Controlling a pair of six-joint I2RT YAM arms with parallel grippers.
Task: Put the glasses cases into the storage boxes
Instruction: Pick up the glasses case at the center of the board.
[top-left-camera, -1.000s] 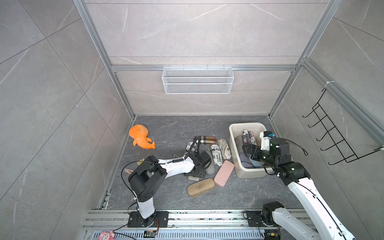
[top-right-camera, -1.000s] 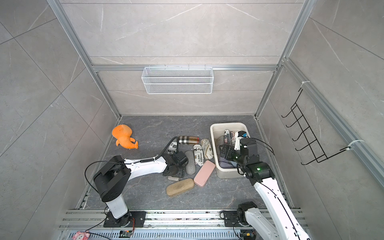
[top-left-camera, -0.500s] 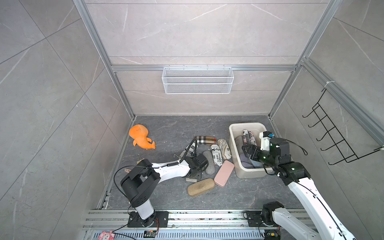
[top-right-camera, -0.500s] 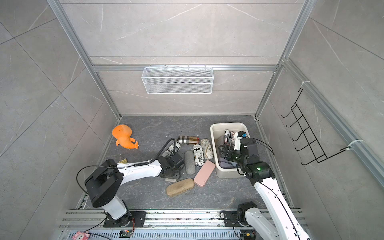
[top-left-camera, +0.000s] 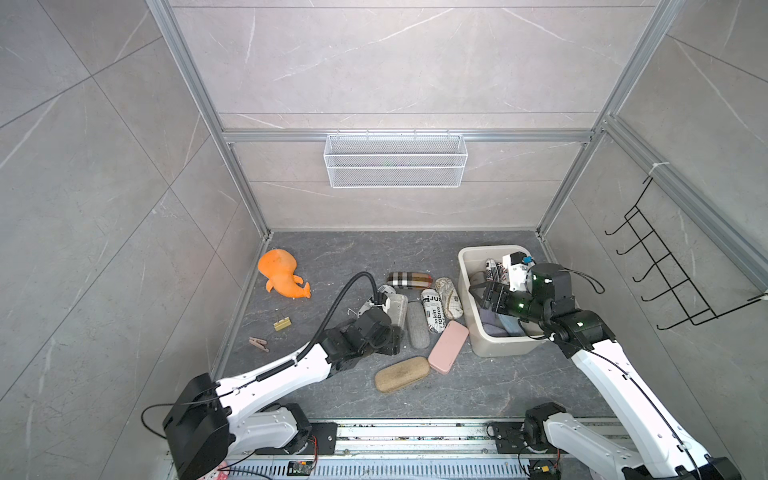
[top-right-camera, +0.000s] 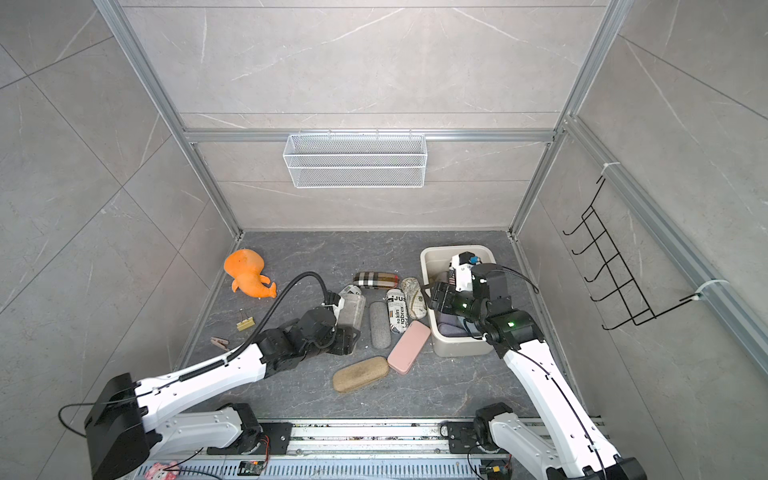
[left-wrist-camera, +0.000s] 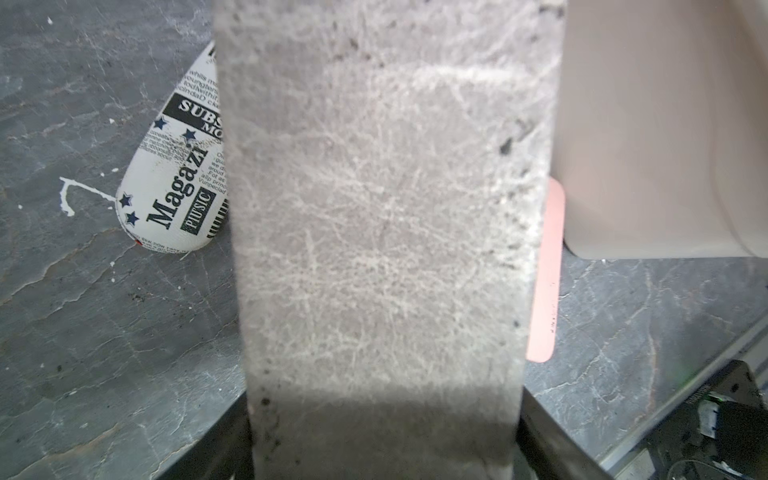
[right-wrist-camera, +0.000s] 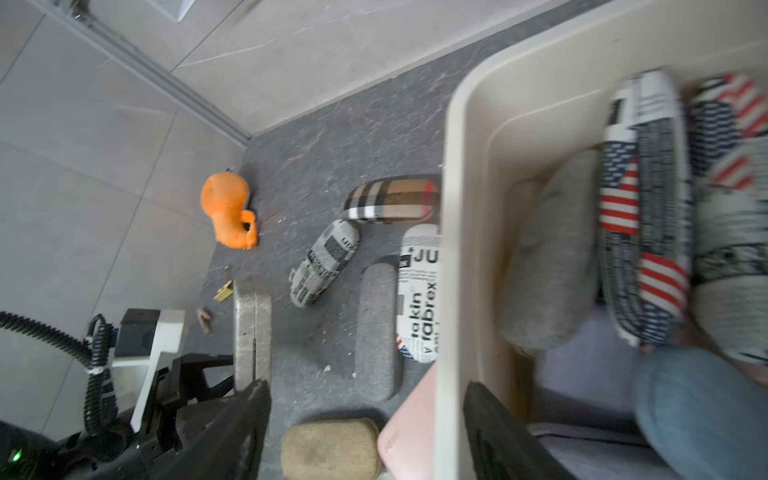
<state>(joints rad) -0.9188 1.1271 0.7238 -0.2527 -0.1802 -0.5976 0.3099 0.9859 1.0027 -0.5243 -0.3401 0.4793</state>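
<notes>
My left gripper (top-left-camera: 390, 334) is shut on a worn pale grey glasses case (left-wrist-camera: 386, 228), which is lifted above the floor (top-left-camera: 397, 309). Loose on the floor near it lie a plaid case (top-left-camera: 409, 279), a map-print case (top-left-camera: 449, 297), two newspaper-print cases (top-left-camera: 434, 311) (right-wrist-camera: 324, 264), a grey fabric one (top-left-camera: 417, 330), a pink one (top-left-camera: 448, 347) and a tan one (top-left-camera: 402, 374). The cream storage box (top-left-camera: 492, 249) holds several cases, among them grey (right-wrist-camera: 548, 257), flag-print (right-wrist-camera: 640, 208) and blue (right-wrist-camera: 698, 407). My right gripper (right-wrist-camera: 368, 428) is open and empty, straddling the box's left rim (right-wrist-camera: 449, 249).
An orange plush toy (top-left-camera: 280, 274) lies at the back left. A yellow clip (top-left-camera: 282, 323) and a wooden clothespin (top-left-camera: 258, 344) lie by the left wall. A white wire basket (top-left-camera: 395, 160) hangs on the back wall and a black hook rack (top-left-camera: 665, 270) on the right wall.
My left gripper has closed on the pale grey case, and the left arm's elbow has risen and swung back toward the front left corner. The right gripper has narrowed a little and stays at the box.
</notes>
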